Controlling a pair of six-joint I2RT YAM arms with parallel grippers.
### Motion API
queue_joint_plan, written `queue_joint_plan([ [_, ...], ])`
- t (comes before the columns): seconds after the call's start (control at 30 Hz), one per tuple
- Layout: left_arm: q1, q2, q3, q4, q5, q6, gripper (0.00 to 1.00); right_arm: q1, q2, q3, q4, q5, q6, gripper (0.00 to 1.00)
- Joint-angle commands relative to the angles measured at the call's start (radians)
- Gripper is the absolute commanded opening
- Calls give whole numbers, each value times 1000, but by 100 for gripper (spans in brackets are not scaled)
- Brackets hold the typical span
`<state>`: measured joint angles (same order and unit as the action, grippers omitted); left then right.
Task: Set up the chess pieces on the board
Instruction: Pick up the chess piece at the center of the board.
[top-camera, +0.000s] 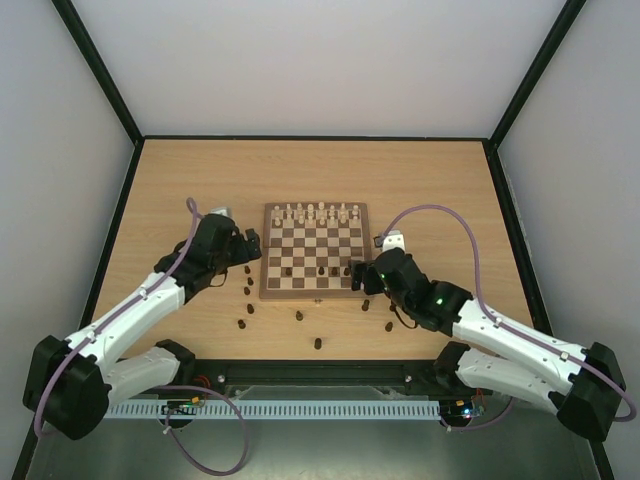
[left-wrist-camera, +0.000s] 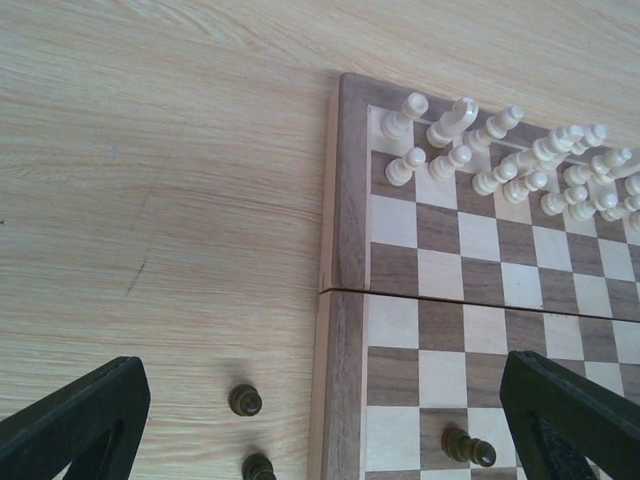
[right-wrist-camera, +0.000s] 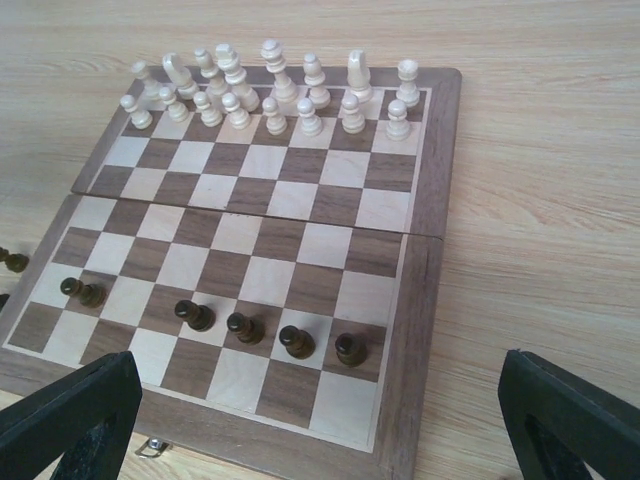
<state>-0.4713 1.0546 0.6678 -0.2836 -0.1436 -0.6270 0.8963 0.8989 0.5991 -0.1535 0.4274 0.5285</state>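
The board (top-camera: 313, 293) lies mid-table. Cream chess pieces (top-camera: 316, 213) fill its two far rows, seen closer in the right wrist view (right-wrist-camera: 270, 95) and the left wrist view (left-wrist-camera: 500, 160). Several dark pawns (right-wrist-camera: 296, 342) stand in the second near row, the rightmost one (right-wrist-camera: 350, 348) on the last file. Loose dark pieces (top-camera: 247, 289) lie on the table left of and in front of the board. My left gripper (top-camera: 250, 245) hangs open over the board's left edge (left-wrist-camera: 345, 230), with two dark pieces (left-wrist-camera: 245, 400) beneath it. My right gripper (top-camera: 358, 275) hangs open over the near right corner (right-wrist-camera: 430, 300), holding nothing.
More dark pieces (top-camera: 317, 344) are scattered between the board and the arm bases, some at the right (top-camera: 389, 325). A small metal clasp (right-wrist-camera: 150, 448) sits on the board's front edge. Black-framed walls enclose the wooden table (top-camera: 440, 190).
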Motion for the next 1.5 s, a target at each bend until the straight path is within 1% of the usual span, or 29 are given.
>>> queue_joint_plan([
  [0.0,5,22,44,-75,-11,-14,99,3,-15,-31,22,51,35,99],
  [0.27,5,31,95,-171,-33,-17,99,2,-59,-53,24,57,49,98],
  [0.4,5,51,126,-198,-24,-16,99,3,-56,-60,30,49,51,99],
  [0.73,5,88,140,-194,-2,-27,99,2,-65,-69,38,37,56,98],
  [1.2,5,160,159,-179,-4,-15,99,3,-59,-71,35,78,60,99],
  [1.47,6,157,150,-167,4,-17,99,2,-54,-74,34,89,65,99],
])
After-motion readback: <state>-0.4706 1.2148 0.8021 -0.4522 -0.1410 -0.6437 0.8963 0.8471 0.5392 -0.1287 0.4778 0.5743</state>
